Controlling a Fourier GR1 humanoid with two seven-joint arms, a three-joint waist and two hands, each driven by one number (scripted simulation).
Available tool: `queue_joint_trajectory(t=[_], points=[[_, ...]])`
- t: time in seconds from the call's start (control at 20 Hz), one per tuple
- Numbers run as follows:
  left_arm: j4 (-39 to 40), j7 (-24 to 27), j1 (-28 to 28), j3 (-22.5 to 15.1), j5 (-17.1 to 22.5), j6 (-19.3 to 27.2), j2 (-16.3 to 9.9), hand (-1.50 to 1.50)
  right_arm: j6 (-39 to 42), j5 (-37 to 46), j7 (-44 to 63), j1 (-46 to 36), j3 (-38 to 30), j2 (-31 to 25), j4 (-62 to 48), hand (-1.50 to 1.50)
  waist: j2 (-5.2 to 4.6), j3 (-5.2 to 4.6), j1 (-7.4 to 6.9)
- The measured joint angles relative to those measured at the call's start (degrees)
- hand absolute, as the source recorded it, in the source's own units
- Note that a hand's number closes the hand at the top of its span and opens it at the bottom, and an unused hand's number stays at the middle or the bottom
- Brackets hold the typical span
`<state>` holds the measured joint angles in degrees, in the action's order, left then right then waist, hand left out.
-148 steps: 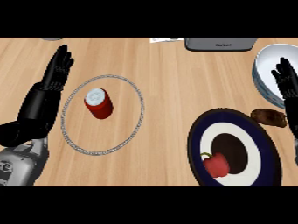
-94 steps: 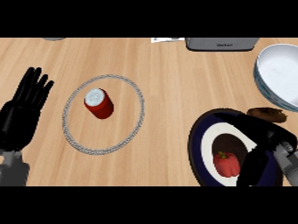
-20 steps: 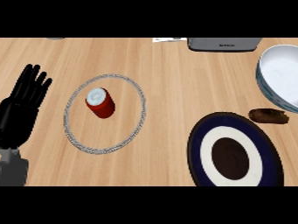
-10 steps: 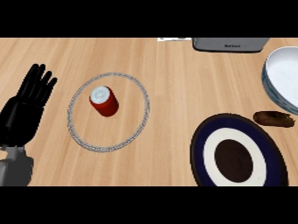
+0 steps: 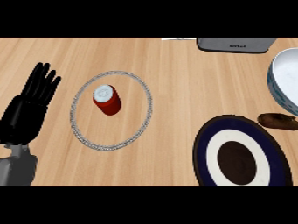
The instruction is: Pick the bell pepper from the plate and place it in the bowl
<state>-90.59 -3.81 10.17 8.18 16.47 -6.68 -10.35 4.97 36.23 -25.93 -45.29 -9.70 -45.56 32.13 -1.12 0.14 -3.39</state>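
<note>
One hand only in view, the left hand [image 5: 27, 114], resting at the left edge with fingers straight and spread, pointing up, holding nothing. Just to the right of those fingers, a red can [image 5: 106, 99] standing inside a thin metal ring [image 5: 145, 105], touched by nothing. Much farther right from the fingers, and lower, a dark plate [image 5: 205, 162] with a white band and a brown middle, now bare. No bell pepper on it any more, although seen there some seconds ago, with the right hand closing over it shortly after. No right hand in view now, so cannot tell the state of its fingers. Far right from the fingers and higher, the white bowl [image 5: 288, 85], cut by the edge; nothing red in the visible part. Between plate and bowl, a small brown lump [image 5: 279, 121], just beside the plate's rim. Probably means: picking done, pepper carried out of view; placing in the bowl not yet confirmed. Next needed: bringing the pepper above the bowl and releasing it there, without knocking the rim.
</note>
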Motion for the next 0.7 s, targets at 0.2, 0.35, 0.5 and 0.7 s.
queue_joint_trajectory(t=[0.2,0.35,0.5,0.7], points=[[-0.91,-0.52,0.23,-0.57,0.08,-0.02,0.31,0.00,-0.65,2.80,1.81,-2.96,1.23,1.42,-7.70,1.50,-0.34,0.05,-0.91],[-1.00,-0.47,0.35,-0.91,-0.08,-0.08,0.49,0.00,2.11,3.47,2.36,-4.98,1.49,1.88,-12.64,-1.50,-0.64,0.11,-1.43],[-0.94,-0.81,1.01,-1.69,-0.58,0.45,1.15,0.00,4.29,3.80,-0.65,-5.90,1.82,2.98,-15.79,-1.50,-0.78,0.18,-1.38],[-1.24,-1.21,1.30,-1.58,-0.57,0.59,0.98,0.00,6.55,0.71,-5.29,-7.48,-1.36,3.49,-18.59,-1.50,-0.86,0.26,-1.45]])
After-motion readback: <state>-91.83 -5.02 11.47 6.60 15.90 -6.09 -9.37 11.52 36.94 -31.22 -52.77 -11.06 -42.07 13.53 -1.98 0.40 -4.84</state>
